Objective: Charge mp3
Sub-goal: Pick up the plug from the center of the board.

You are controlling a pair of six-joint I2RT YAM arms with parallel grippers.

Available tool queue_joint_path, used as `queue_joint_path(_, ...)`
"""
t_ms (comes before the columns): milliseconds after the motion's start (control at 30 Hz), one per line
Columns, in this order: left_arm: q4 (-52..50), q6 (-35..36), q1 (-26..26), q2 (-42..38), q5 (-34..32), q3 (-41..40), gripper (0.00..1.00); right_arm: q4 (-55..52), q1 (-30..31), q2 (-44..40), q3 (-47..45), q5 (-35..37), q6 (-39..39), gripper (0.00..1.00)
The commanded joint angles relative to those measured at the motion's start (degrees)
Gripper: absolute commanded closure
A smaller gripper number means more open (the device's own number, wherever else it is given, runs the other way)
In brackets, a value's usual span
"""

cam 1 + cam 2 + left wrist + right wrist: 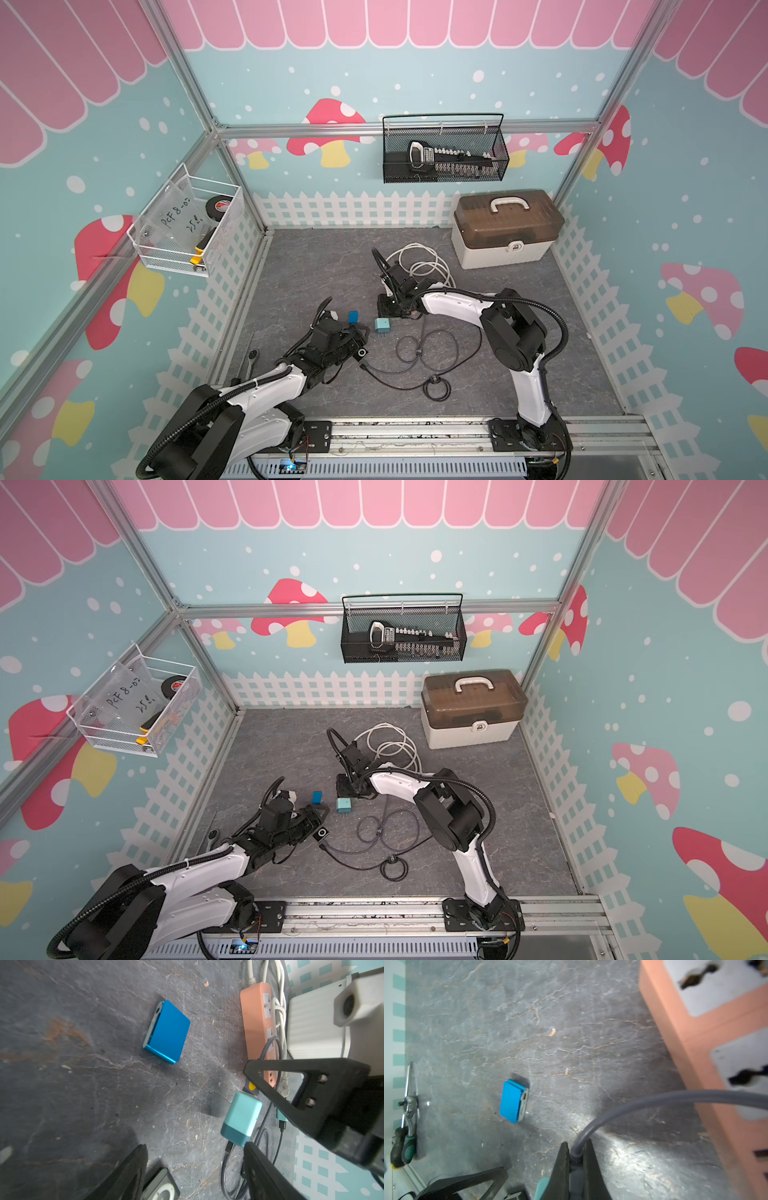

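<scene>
Player: grey mp3 (161,1187) lies flat on the mat (83,1088), between the fingers of the left gripper (195,1146); blue mp3 (167,1031) lies well apart.
Left: fingers spread, straddling the grey mp3, not clamping it.
Right: right gripper (576,1145) pinches the grey cable (654,1099) at its plug, beside the teal charger (241,1120).
Handling: probably light, rigid, slick-shelled, prone to skid; hold across its side edges, port left free.
Cable: limp; best gripped at the stiff plug boot.
</scene>
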Motion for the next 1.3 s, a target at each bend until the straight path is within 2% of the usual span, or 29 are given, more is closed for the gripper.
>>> queue_joint_path(0, 4.2, -0.8, 0.3, -1.1, 1.6, -0.7, 0.27, -1.2, 0.6, -2.8, 1.1, -1.8, -0.3, 1.0)
queue_joint_path(167, 11.8, -2.3, 0.2, -3.8, 4.9, -2.6, 0.28, 0.2, 1.1, -5.4, 0.8, -6.4, -1.3, 1.0)
queue_joint_path(433, 9.0, -0.7, 0.2, -8.6, 6.8, -2.5, 0.34, 0.5, 1.3, -8.2, 0.2, -9.6, -3.5, 1.0)
queue_joint_path(500, 9.2, -0.6, 0.2, -9.2, 7.6, -2.7, 0.41, 0.5, 1.3, -8.2, 0.4, -10.3, -3.9, 1.0)
queue_joint_path(567, 9.3, -0.5, 0.3, -9.6, 8.3, -2.7, 0.43, 0.3, 1.3, -7.7, 0.9, -11.9, -4.3, 1.0)
queue_joint_path(900, 10.6, 0.2, 0.2, -6.2, 12.1, -1.8, 0.49, -2.3, 1.9, -6.5, 2.8, -11.2, -6.0, 1.0)
queue_joint_path(967, 11.4, 0.1, 0.2, -5.1, 12.6, -1.8, 0.57, -2.9, 2.0, -6.4, 3.1, -11.0, -6.4, 1.0)
queue_joint_path(1267, 11.9, 0.0, 0.2, -3.9, 12.4, -1.4, 0.62, -4.2, 2.7, -5.8, 3.7, -10.2, -7.3, 1.0)
